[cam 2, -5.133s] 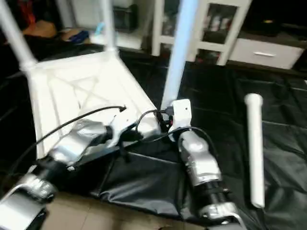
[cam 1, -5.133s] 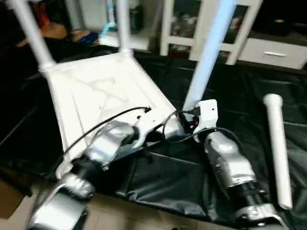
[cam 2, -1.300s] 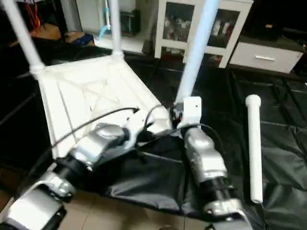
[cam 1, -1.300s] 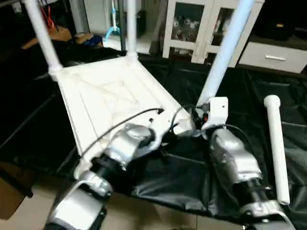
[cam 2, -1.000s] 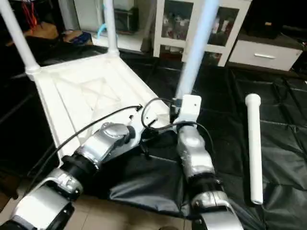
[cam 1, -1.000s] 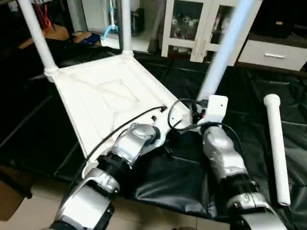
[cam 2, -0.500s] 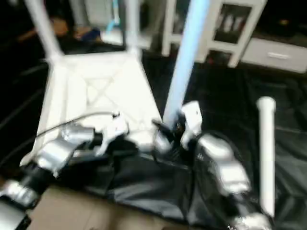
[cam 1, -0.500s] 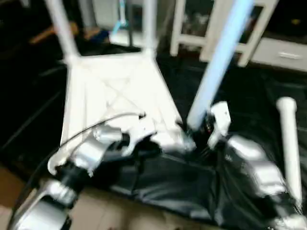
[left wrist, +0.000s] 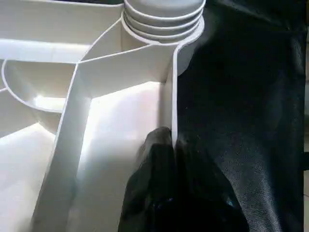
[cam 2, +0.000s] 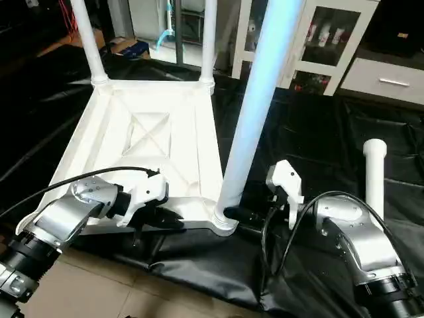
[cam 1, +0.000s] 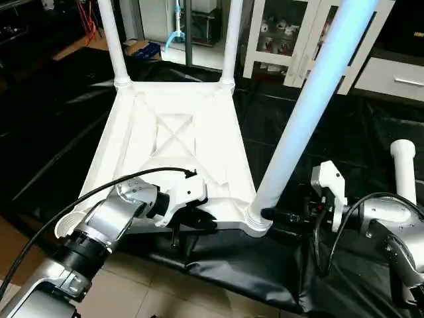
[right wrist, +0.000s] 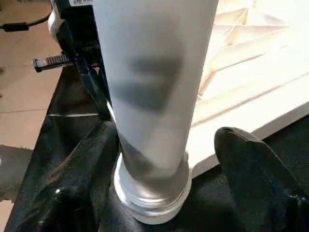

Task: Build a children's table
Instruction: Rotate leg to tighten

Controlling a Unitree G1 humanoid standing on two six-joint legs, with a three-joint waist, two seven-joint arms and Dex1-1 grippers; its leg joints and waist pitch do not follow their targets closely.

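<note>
A black sheet [cam 1: 344, 132] is covering most of the frame, spreading from the upper left to the lower right edge. The upside-down tabletop [cam 1: 175, 142] is lying on it in the left half of the head views, its ribbed, X-braced underside facing up.

Three legs are standing in its corner sockets. The nearest leg [cam 1: 311, 106] is rising from the socket at lower centre and slanting toward the upper right; the far left leg [cam 1: 112, 40] and the far right leg [cam 1: 230, 40] are standing at the two far corners near the top edge. A fourth leg, the loose leg [cam 2: 374, 175], is lying flat on the sheet at the right edge, well apart from the tabletop. The near left corner socket [cam 1: 66, 225] at lower left is standing empty.

Behind the sheet, at the top right, a white cabinet [cam 1: 291, 33] with glass doors is standing.

My left gripper [left wrist: 174, 140] is reaching in from the lower left, its fingers pinched shut on the tabletop's near rim, just beside the nearest leg's socket. My right gripper [right wrist: 166, 145] is coming in from the right at mid height, its fingers spread apart on either side of the base of the nearest leg, with gaps showing between the fingers and the tube.
</note>
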